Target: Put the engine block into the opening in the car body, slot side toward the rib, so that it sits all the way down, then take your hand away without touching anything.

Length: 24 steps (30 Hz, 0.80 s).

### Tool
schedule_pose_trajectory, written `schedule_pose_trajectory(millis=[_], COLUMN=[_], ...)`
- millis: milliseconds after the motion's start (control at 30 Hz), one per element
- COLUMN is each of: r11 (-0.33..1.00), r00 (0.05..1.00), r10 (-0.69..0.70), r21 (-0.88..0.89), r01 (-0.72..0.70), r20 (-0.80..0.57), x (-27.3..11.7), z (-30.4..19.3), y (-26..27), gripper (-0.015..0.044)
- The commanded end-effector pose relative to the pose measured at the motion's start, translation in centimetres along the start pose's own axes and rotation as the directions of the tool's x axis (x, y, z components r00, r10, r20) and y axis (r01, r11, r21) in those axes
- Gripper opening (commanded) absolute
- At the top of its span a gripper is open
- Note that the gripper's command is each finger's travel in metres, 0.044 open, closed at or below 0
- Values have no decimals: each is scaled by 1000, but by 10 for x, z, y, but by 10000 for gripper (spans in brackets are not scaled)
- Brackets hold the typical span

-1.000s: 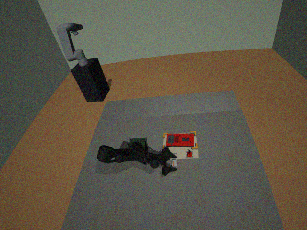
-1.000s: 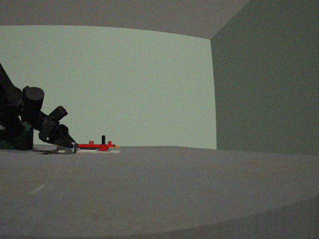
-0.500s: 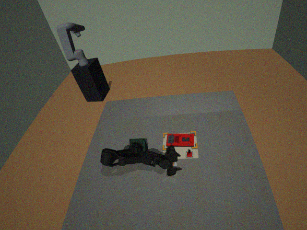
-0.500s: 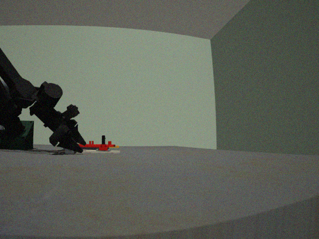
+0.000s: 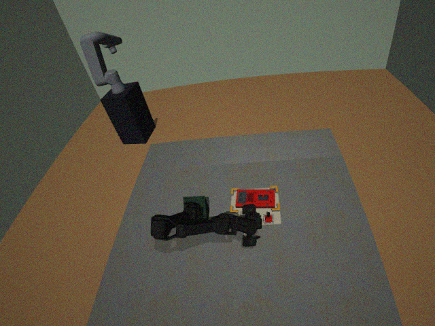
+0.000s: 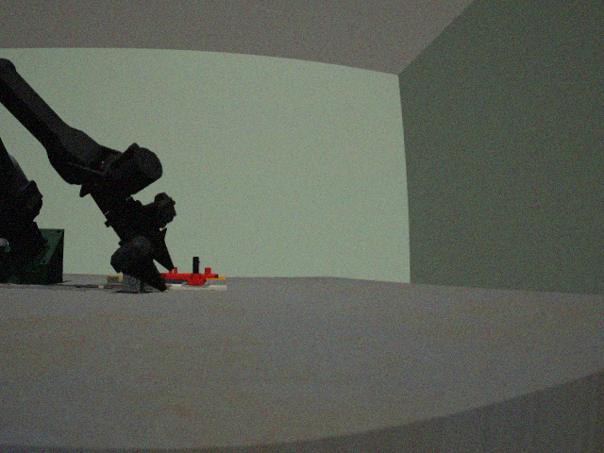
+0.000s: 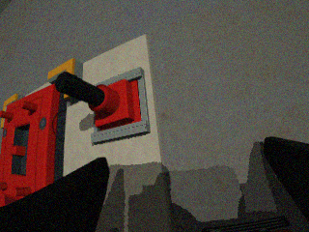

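The red car body (image 5: 270,192) (image 6: 182,276) (image 7: 46,155) lies on a pale board (image 5: 276,221) (image 7: 135,156). Its opening (image 7: 20,137) has a red rib across it in the wrist view. My gripper (image 6: 167,280) (image 7: 187,157) is open and empty, low beside the board. A grey block (image 6: 131,283), which looks like the engine block, stands on the table behind the near finger in the exterior view. It is not clearly visible in the wrist view, and the arm hides it in the top view. Its slot side cannot be told.
A red piece with an upright black peg (image 5: 268,214) (image 6: 195,264) (image 7: 79,89) stands in a grey frame (image 7: 121,133) on the board. Yellow corner brackets (image 5: 274,188) surround the car body. A green box (image 5: 202,200) (image 6: 58,245) is by the arm. A grey arm (image 5: 92,58) stands on a black pedestal (image 5: 130,115).
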<state>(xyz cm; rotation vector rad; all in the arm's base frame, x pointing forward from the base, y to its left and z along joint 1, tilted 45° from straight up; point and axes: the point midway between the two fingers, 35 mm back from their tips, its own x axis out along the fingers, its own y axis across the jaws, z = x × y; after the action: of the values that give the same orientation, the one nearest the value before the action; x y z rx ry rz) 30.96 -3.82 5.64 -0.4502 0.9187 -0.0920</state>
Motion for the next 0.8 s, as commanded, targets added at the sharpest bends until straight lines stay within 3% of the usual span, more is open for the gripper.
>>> schedule_pose_trajectory(millis=[0,433,767], r11=[999,989,935], r00=[997,900,788], r10=[12,-146,-350], r21=[41,-60,-245], r01=[-9,133,258], r20=[-75,-411,-506], x=[-1,-26,-57], z=[7,-1,10], y=[7,15,8], gripper=[440,440,440])
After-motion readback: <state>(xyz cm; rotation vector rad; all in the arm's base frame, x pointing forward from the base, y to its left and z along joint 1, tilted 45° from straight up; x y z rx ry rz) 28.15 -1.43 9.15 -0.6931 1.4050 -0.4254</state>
